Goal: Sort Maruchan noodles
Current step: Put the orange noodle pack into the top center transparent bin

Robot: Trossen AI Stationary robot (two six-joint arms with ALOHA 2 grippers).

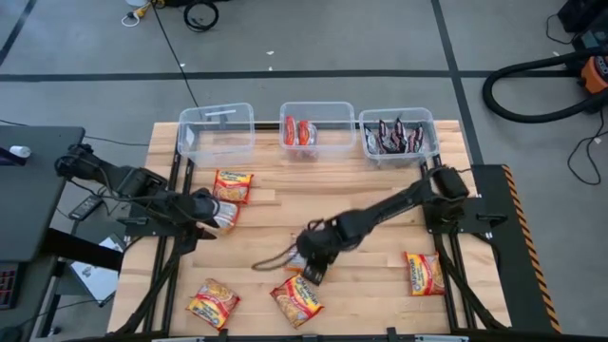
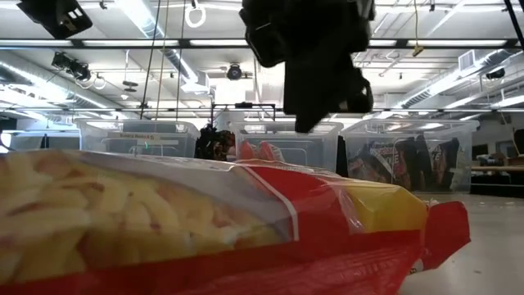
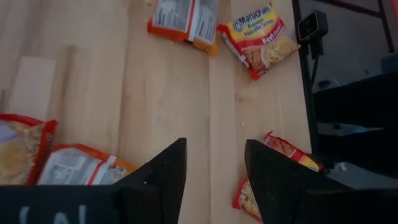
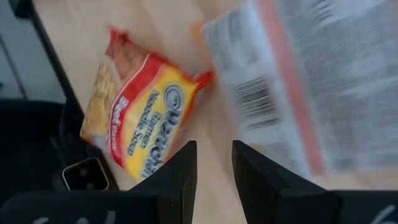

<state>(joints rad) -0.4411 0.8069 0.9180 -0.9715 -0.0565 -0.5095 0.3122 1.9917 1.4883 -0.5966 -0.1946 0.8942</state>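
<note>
Several orange-yellow Maruchan noodles packets lie flat on the wooden table: two at the left [image 1: 233, 183] [image 1: 226, 215], two near the front edge [image 1: 211, 302] [image 1: 296, 299] and one at the right [image 1: 425, 273]. Another lies face down [image 4: 298, 81] just beyond my right gripper [image 4: 214, 165]. That gripper hangs over the table's middle [image 1: 310, 268], slanting down, open by a narrow gap, with nothing between its fingers. My left gripper [image 3: 214, 165] is open over bare wood beside the left packets [image 1: 207, 218]. Red packets [image 1: 304, 132] and dark packets [image 1: 397, 136] lie in bins.
Three clear bins stand along the far edge: left [image 1: 217, 131], middle [image 1: 317, 114] and right [image 1: 399, 119]. The low camera [image 3: 311, 25] sits at the near edge, with a packet [image 2: 205, 221] lying right in front of it. Bare wood lies between the two arms.
</note>
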